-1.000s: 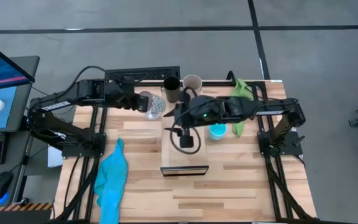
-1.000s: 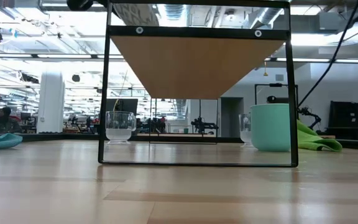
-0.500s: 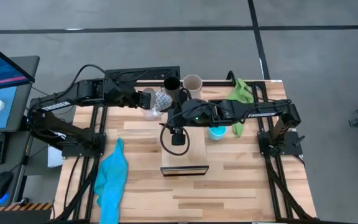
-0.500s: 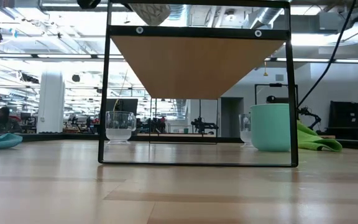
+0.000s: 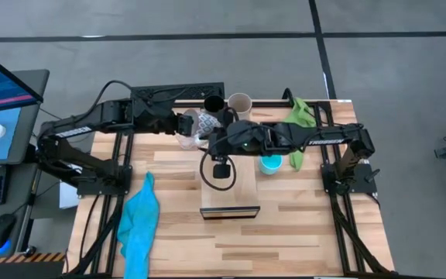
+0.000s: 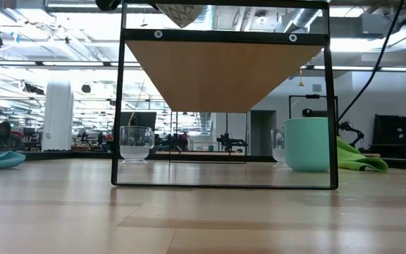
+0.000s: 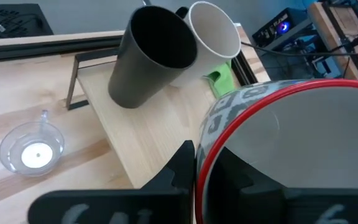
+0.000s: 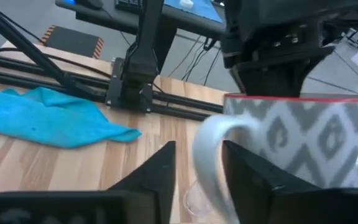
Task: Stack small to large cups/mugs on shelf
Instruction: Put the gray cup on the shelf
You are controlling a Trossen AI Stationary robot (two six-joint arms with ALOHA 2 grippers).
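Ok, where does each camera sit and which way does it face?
High: overhead, straight down on the table; left arm, right arm show.
Low: tabletop height, level beneath the shelf; no arm clear.
Left wrist: past left end effector into patterned mug.
Right wrist: past right end effector at its handle.
Both wrists share the mug.

The mug [image 8: 303, 143] at the right gripper's fingertips is white with a grey diamond pattern and red rim (its handle plain white); beyond it lies a bright blue cloth [image 8: 48, 118].
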